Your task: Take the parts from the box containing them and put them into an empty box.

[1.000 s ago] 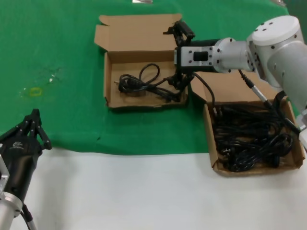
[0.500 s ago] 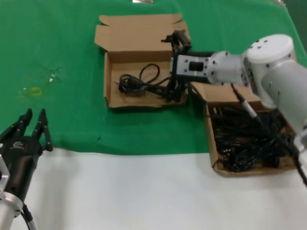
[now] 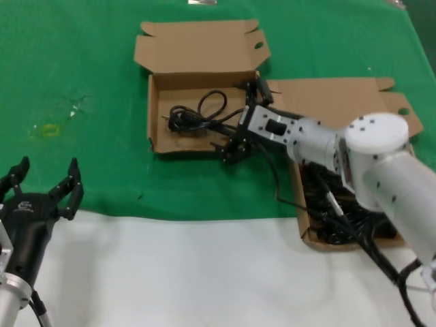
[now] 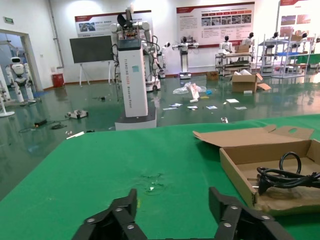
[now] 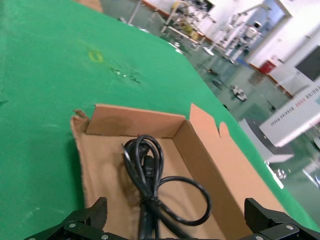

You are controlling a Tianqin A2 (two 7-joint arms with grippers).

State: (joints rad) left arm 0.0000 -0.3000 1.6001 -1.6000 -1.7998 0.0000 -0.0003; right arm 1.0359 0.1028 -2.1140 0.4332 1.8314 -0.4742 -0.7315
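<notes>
The box I put cords into lies open at the back centre and holds one looped black power cord. My right gripper is open and empty, low over that box's front right corner, just above the cord's end. In the right wrist view the cord lies in the box between my spread fingers. The box containing the cords stands to the right with several tangled cords, mostly hidden by my right arm. My left gripper is open and empty at the front left.
Green cloth covers the back of the table and a white surface the front. The left wrist view shows my left gripper over the cloth, with the one-cord box off to one side.
My right gripper has dropped lower and swung toward the box's front right corner, the arm now stretched over the right box. My left gripper has opened from shut to about half open.
</notes>
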